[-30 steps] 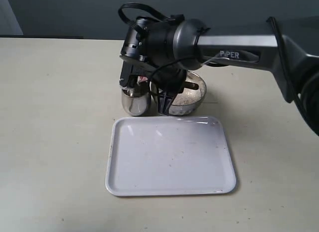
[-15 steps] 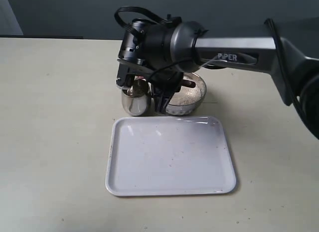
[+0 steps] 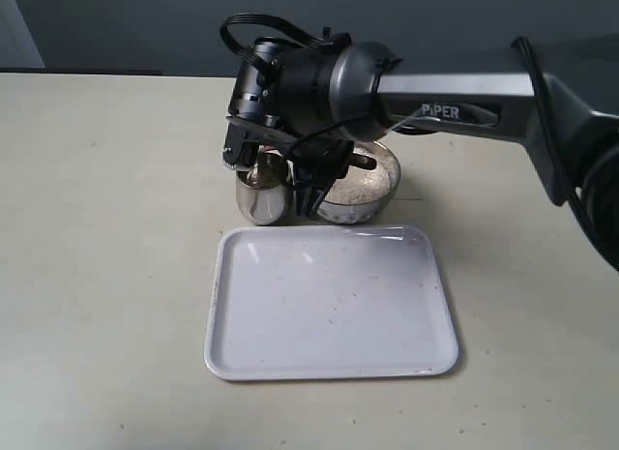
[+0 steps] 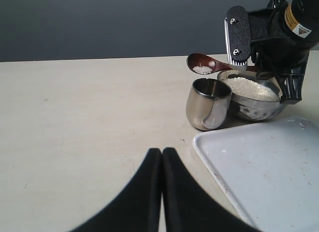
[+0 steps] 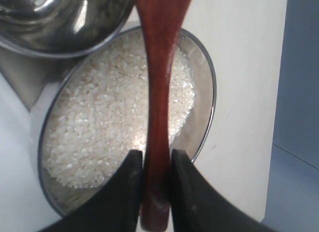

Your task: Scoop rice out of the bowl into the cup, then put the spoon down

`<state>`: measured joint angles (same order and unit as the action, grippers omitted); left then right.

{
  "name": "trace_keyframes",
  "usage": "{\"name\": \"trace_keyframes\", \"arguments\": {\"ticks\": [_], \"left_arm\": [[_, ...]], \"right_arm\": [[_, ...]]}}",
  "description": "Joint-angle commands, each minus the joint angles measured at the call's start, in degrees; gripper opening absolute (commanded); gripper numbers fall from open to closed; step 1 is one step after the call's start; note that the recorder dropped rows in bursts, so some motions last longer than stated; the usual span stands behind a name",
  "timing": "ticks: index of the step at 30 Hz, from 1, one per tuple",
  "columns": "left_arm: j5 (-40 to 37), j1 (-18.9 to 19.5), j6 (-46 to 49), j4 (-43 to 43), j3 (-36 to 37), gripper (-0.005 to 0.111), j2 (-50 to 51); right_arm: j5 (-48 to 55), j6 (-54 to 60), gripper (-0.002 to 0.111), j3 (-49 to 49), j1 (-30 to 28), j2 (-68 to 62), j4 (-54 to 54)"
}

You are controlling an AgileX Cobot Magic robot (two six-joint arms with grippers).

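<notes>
Across a pale matt tabletop (image 3: 97, 276) under a dark grey wall, finding a glossy white rectangular tray (image 3: 332, 305) with rounded corners and a raised rim. Seeing it lying just in front of the shiny round-sided steel cup (image 3: 263, 200) and the wider steel bowl (image 3: 379, 194), set just beside each other. Seeing the right hand (image 3: 314, 194) hanging over the spot where they meet, on a smooth dark-grey arm reaching in from the right. Noting wide open tabletop to the left and in front of the tray. Comparing with a second ago: noticing the wrist sitting a little farther left and higher, with cup, bowl and tray lying unmoved.

Looking from the left wrist: finding the left hand (image 4: 162, 154) high over bare tabletop, well apart from the cup, its two black tapered fingers pressed together on nothing. Seeing the dark reddish-brown wooden spoon (image 4: 204, 63) held roughly level above the cup's rim, carrying a small heap of white rice (image 4: 202, 70) in its oval scoop. Noting more rice mounding in the patterned bowl.

Looking from the right wrist: seeing the right hand's fingers (image 5: 130, 192) clenching the spoon's slim handle, stretched over the grainy rice toward the cup's polished rim.
</notes>
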<state>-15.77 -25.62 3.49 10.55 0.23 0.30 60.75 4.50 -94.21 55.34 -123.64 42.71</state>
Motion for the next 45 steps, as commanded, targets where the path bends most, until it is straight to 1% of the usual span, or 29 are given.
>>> {"name": "trace_keyframes", "arguments": {"ticks": [1,6,9,15,18,21,25,35,40,45], "left_arm": [[0.80,-0.37,-0.37,-0.03,-0.23,0.001,-0.30],[0.80,-0.37,-0.37,-0.03,-0.23,0.001,-0.30],[0.80,-0.37,-0.37,-0.03,-0.23,0.001,-0.30],[0.80,-0.37,-0.37,-0.03,-0.23,0.001,-0.30],[0.80,-0.37,-0.37,-0.03,-0.23,0.001,-0.30],[0.80,-0.37,-0.37,-0.03,-0.23,0.001,-0.30],[0.80,-0.37,-0.37,-0.03,-0.23,0.001,-0.30],[0.80,-0.37,-0.37,-0.03,-0.23,0.001,-0.30],[0.80,-0.37,-0.37,-0.03,-0.23,0.001,-0.30],[0.80,-0.37,-0.37,-0.03,-0.23,0.001,-0.30]], "right_arm": [[-0.07,-0.33,-0.001,0.26,0.06,0.15,0.52],[-0.17,-0.77,-0.001,2.21,0.06,0.15,1.79],[-0.99,-3.19,-0.001,4.21,0.06,0.15,3.14],[-0.08,-4.50,-0.001,4.71,0.40,0.15,4.68],[1.61,-4.50,-0.001,4.71,0.40,0.46,2.72],[0.08,-4.50,-0.001,4.71,-0.03,1.72,-2.34],[-1.46,-3.07,-0.001,4.71,-0.03,2.10,-2.87],[1.73,-4.50,-0.001,4.71,-0.37,3.41,-6.42],[2.56,-4.50,-0.001,4.71,-3.57,6.51,-11.39],[5.28,-4.50,-0.001,4.71,-7.73,7.58,-11.77]]}}
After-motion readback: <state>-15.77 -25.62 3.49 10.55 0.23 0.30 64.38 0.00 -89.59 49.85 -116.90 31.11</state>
